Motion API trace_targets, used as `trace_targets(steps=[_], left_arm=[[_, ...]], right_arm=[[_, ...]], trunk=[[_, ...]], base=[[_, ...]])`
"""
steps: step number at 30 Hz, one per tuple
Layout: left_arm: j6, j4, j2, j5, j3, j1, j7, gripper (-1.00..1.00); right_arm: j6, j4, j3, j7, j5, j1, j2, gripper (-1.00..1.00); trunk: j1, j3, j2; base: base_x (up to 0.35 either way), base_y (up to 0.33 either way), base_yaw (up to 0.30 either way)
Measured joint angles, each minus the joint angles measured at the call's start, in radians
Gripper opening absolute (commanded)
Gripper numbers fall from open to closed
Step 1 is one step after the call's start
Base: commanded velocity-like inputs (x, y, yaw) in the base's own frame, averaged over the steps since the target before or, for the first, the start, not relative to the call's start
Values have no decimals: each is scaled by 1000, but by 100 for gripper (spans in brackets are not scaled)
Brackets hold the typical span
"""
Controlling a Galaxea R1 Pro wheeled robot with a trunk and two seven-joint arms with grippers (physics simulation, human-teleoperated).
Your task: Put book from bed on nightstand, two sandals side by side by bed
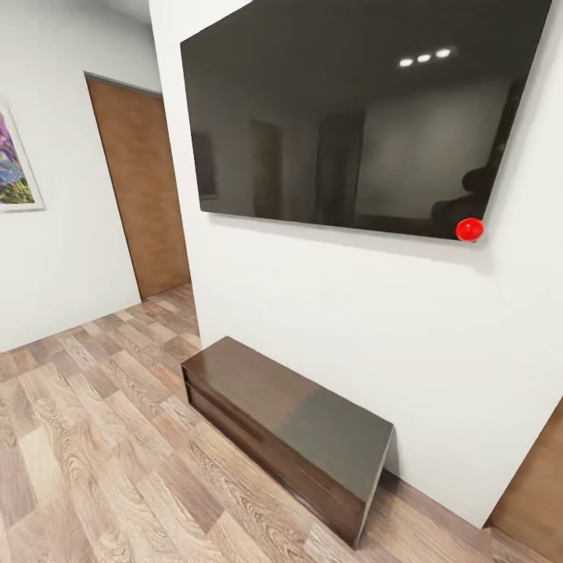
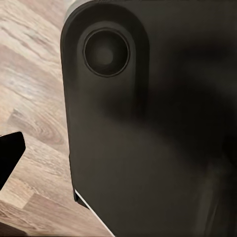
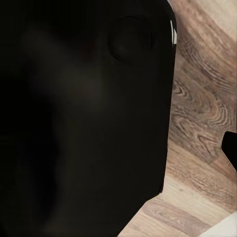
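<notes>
Left to right in the head view: one framed picture [image 1: 14,163] at the left edge of the wall, one brown door [image 1: 141,195] at the end of a short passage, one large dark wall-mounted screen [image 1: 352,117] with one red round marker [image 1: 469,229] at its lower right corner, and below it one long low dark cabinet [image 1: 289,426] standing against the white wall on the wood-plank floor [image 1: 86,461]. This cabinet is the long low unit, not a nightstand.

Task items: book, bed, nightstand and the sandals are not located at this moment; judged, the robot is in transit and the task has not visibly progressed.

End effectors: each wrist view looks past a dark rounded housing [image 2: 148,123] onto floor planks. Whether either end effector is open or closed cannot be told.

Risks, as judgement:
- The base faces the wall and cabinet at close quarters; driving forward could strike the cabinet's front edge.
- Mistaking this cabinet for a nightstand would misplace the book.
- Turning here could swing an arm into the wall.
</notes>
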Motion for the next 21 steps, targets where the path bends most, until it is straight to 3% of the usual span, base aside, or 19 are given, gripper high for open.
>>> trace_targets(steps=[21], left_arm=[[0, 1, 0, 0, -1, 0, 0, 100]], right_arm=[[0, 0, 0, 0, 0, 0, 0, 100]], trunk=[[0, 0, 0]], base=[[0, 0, 291]])
